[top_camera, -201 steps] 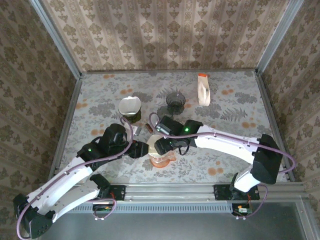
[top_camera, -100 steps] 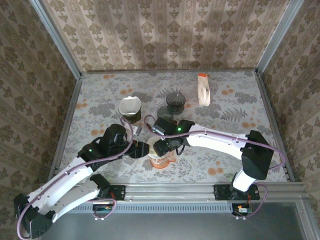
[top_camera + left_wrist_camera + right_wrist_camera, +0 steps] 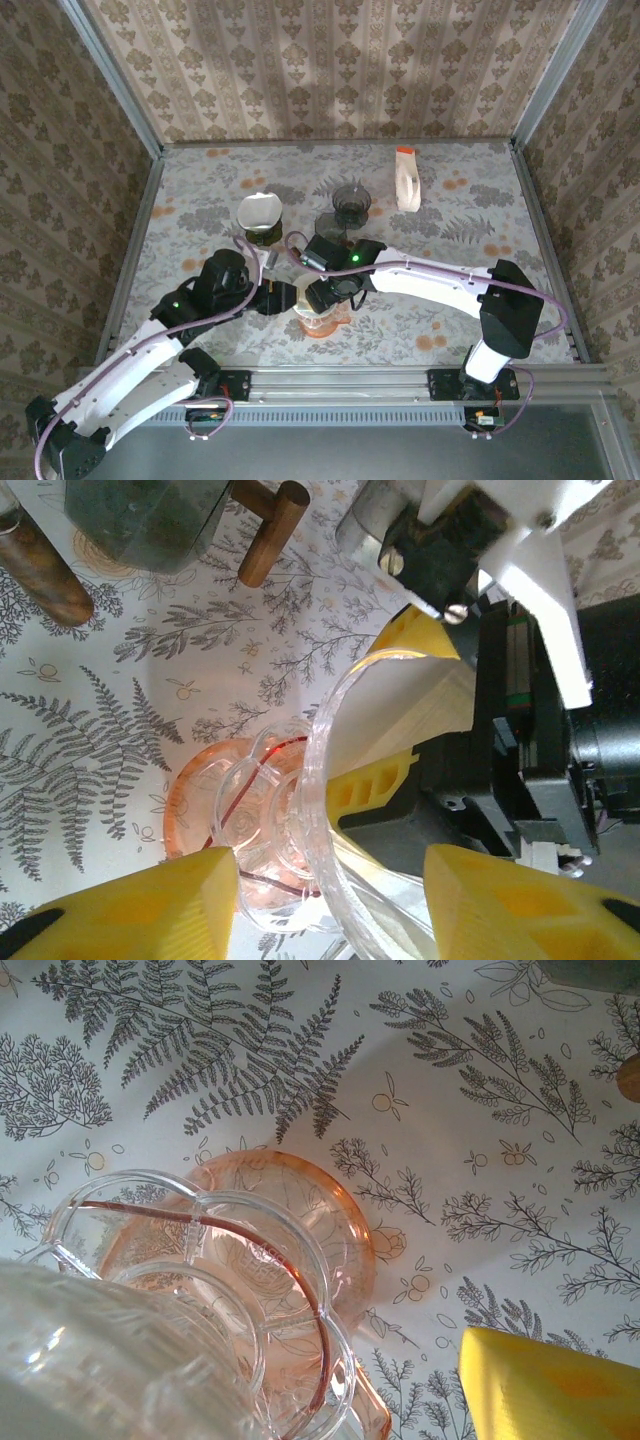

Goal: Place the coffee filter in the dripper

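The clear glass dripper point(image 3: 322, 320) stands on its pink saucer near the front middle of the table. Its rim point(image 3: 318, 780) and ribbed cone point(image 3: 120, 1360) fill the wrist views. A cream paper coffee filter point(image 3: 305, 292) leans into the dripper's mouth. It lies point(image 3: 400, 715) between the right gripper's yellow fingers point(image 3: 375, 780), which stand wide apart. My right gripper point(image 3: 322, 295) hovers over the dripper, with one fingertip point(image 3: 550, 1390) showing and the other hidden behind glass. My left gripper point(image 3: 330, 880) is open just left of the dripper, its fingers on either side of the rim and clear of it.
A white cup point(image 3: 260, 215) holding filters stands behind the left arm. A dark glass vessel point(image 3: 351, 203) sits at the middle back, and a white bottle point(image 3: 406, 180) lies further back right. Wooden handles point(image 3: 270, 530) lie close behind the dripper. Walls enclose the table.
The right gripper has moved down over the dripper, and the filter has moved with it into the dripper's mouth. The left gripper has drawn back slightly.
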